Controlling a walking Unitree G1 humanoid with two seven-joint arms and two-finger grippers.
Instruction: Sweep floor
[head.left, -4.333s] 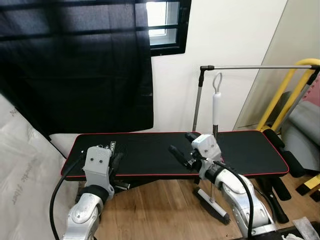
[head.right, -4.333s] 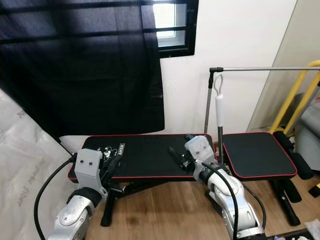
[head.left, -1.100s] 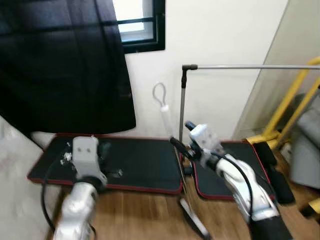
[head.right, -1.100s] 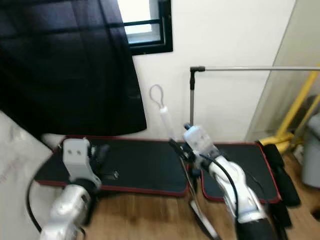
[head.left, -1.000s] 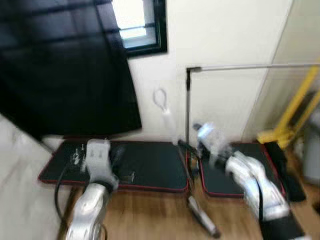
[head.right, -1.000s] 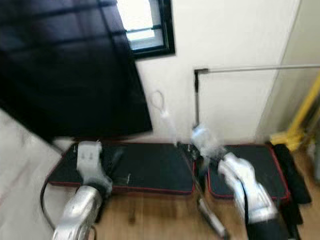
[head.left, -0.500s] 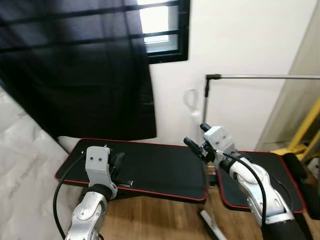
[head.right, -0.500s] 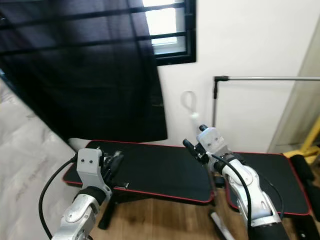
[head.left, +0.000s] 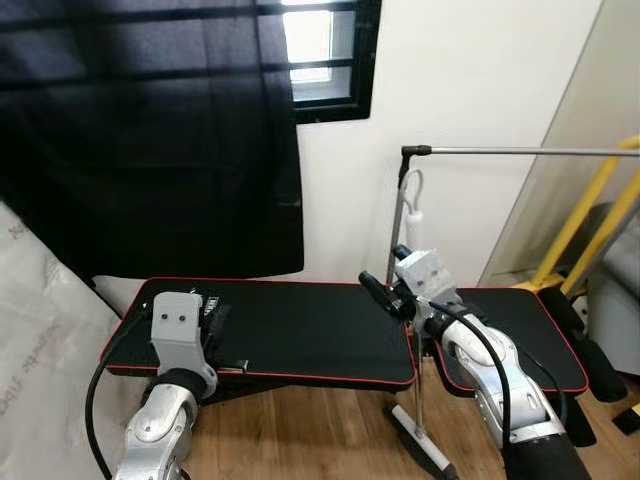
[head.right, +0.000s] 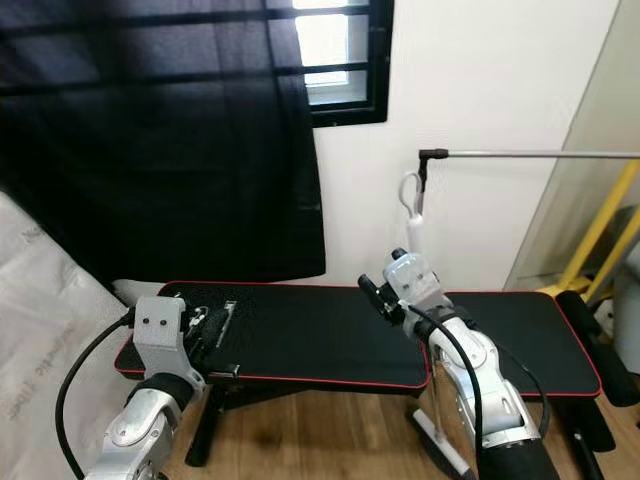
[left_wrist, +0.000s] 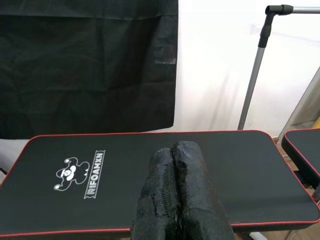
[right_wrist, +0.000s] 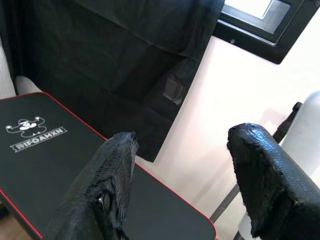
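Ahead: padded bench (head.left: 280, 320) before broom (head.left: 412, 260); right jaws spread, left pressed together.

White "RIFOAMXN" logo (left_wrist: 94, 173) with a small bear-like figure above it, printed on the black red-edged worktop (left_wrist: 240, 165) ahead of my left claw (left_wrist: 176, 150), off to one side of its pressed-together tips. Same print shows beyond my right claw (right_wrist: 182, 150), on the pad's far end. No other readable text.
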